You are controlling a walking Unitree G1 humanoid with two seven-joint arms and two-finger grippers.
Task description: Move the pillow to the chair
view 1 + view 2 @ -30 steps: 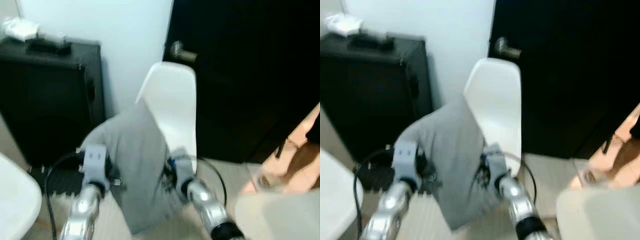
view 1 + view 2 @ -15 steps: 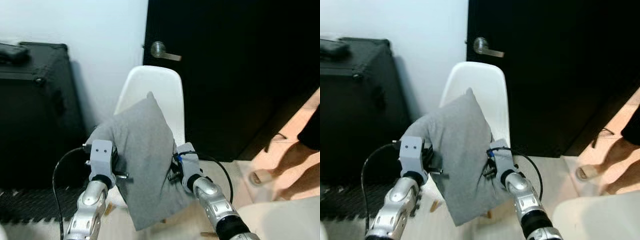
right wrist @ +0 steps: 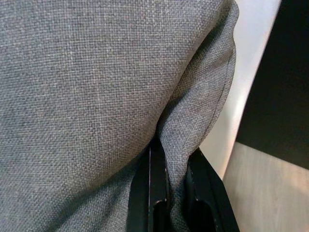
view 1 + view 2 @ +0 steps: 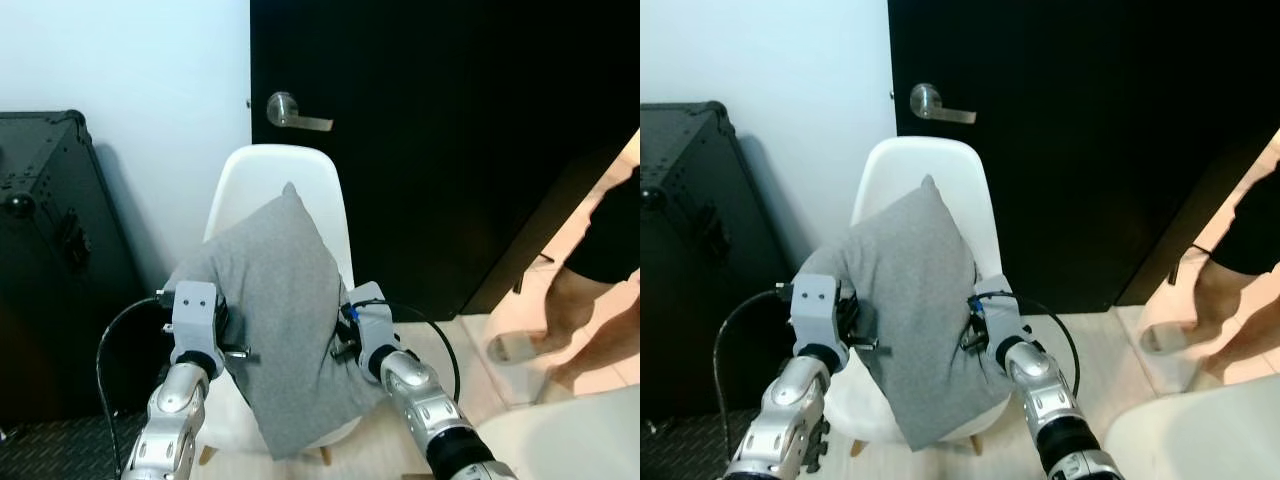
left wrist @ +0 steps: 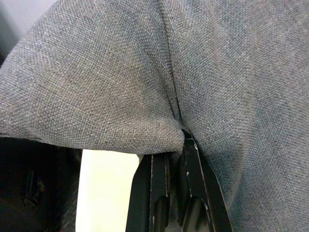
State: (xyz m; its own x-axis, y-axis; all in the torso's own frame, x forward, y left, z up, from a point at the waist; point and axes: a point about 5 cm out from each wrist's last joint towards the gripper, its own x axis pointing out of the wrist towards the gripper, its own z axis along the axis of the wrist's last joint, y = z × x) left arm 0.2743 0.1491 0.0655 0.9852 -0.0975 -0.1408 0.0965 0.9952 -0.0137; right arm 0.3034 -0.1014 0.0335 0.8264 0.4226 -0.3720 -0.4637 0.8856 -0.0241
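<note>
One grey pillow (image 4: 280,320) held up in front of one white chair (image 4: 275,190), lower corner maybe touching the seat, hard to tell. Two grippers: left gripper (image 5: 176,145) and right gripper (image 3: 171,152) each pinched tight on a fabric fold at opposite sides. One black case (image 4: 40,260) left, one dark door (image 4: 440,140) behind.

— Item one? Black door (image 4: 450,150), open, silver lever handle (image 4: 287,110).
— Left of it? White wall (image 4: 130,70); black case (image 4: 45,260) standing against it.
— Right edge? A person's legs (image 4: 590,280), sandal (image 4: 515,347) on pale floor.
</note>
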